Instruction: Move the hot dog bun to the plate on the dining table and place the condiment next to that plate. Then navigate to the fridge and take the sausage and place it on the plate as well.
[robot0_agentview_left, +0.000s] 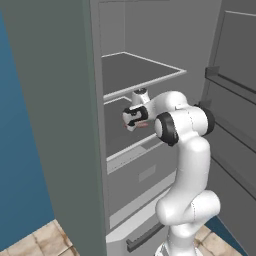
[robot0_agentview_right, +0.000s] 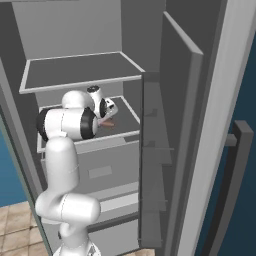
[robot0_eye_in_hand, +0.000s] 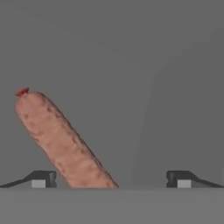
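Sausage lies on the fridge shelf, slanting between the jaws but nearer the left fingertip, far end angled away. Gripper jaws wide apart, nothing clamped. Risk: closing off-centre, the left finger hits first and rolls or pivots the sausage out; the slant could leave only an end pinched, so it slips.

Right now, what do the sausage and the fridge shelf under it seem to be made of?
The sausage looks like cooked meat: a reddish-brown, mottled, matte skin with a small red tip. The fridge shelf beneath it seems a smooth, dull grey panel, perhaps plastic or painted metal, with a paler front edge; the rendering leaves this open.
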